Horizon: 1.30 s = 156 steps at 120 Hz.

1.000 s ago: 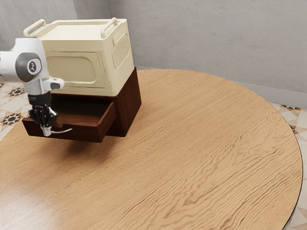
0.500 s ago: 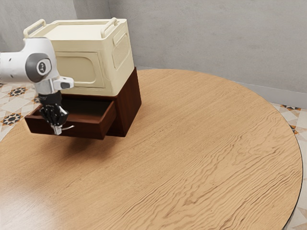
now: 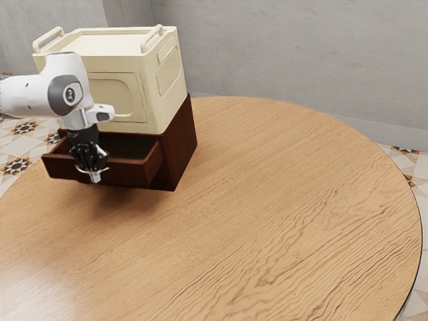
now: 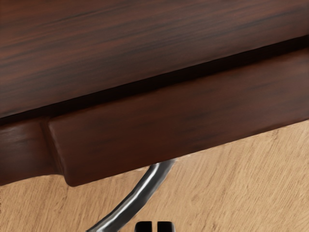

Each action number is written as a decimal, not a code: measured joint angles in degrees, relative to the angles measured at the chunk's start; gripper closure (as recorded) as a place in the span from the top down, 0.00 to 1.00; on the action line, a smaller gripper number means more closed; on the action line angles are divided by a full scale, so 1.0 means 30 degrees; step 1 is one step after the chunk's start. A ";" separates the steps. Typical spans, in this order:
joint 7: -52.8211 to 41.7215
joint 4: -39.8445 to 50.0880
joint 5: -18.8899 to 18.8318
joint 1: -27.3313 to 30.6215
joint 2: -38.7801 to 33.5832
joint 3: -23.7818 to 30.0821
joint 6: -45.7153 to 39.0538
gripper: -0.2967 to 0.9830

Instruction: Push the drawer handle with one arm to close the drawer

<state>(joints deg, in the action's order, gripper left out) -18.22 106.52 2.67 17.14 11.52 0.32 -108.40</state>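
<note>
Round light-wood tabletop (image 3: 267, 200) spreads beneath the open dark-brown wooden drawer (image 3: 130, 174); black fingers (image 3: 95, 178), closed together, stand at its curved metal handle (image 4: 141, 193).

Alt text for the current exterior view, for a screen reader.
Robot's black gripper at the curved handle of a partly open dark brown drawer. The drawer's cabinet carries a cream box and stands on a wooden table.

White Franka arm (image 3: 30, 97) reaches in from exterior view's left; black claw (image 3: 95, 177) points down, closed, fingertips together.
</note>
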 joint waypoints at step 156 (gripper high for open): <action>0.0144 -0.0898 0.0695 0.0707 0.1735 0.0482 -0.7087 0.15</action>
<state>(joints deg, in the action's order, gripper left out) -17.79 103.83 4.75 19.26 16.72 1.76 -129.66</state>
